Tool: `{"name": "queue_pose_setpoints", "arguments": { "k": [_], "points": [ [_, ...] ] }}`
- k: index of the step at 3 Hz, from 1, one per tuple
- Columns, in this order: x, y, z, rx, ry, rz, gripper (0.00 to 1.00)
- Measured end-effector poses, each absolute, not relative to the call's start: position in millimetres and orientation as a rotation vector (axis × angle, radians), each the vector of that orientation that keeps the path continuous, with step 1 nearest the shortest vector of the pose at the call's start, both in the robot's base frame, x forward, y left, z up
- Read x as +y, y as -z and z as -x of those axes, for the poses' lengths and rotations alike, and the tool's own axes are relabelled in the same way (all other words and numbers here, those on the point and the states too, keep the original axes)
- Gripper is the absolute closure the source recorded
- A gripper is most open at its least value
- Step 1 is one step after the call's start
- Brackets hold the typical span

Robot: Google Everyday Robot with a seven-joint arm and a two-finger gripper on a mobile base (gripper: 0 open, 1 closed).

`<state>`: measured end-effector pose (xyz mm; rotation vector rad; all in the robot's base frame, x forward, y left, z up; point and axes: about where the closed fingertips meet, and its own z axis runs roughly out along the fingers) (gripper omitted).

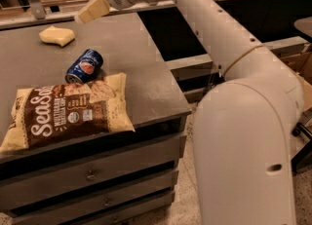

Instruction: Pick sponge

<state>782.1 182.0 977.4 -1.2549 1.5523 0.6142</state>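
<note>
The sponge (57, 36), a small pale yellow block with wavy edges, lies on the grey cabinet top (141, 73) at the back left. My gripper (91, 10) hangs above the back of the top, a little up and to the right of the sponge and apart from it. Its flat cream fingers (93, 9) point down-left. It holds nothing that I can see.
A blue can (84, 65) lies on its side in front of the sponge. A large yellow-and-brown chip bag (66, 110) lies flat at the front left. My white arm (229, 73) crosses the right side. The cabinet has drawers (92, 170) below.
</note>
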Motion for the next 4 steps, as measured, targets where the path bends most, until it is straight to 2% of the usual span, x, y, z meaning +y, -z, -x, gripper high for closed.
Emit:
{"name": "queue_pose_setpoints", "arguments": {
  "k": [4],
  "points": [
    [248.8,-892.7,-837.9,1.756,-0.633,1.244,0.0]
  ]
}}
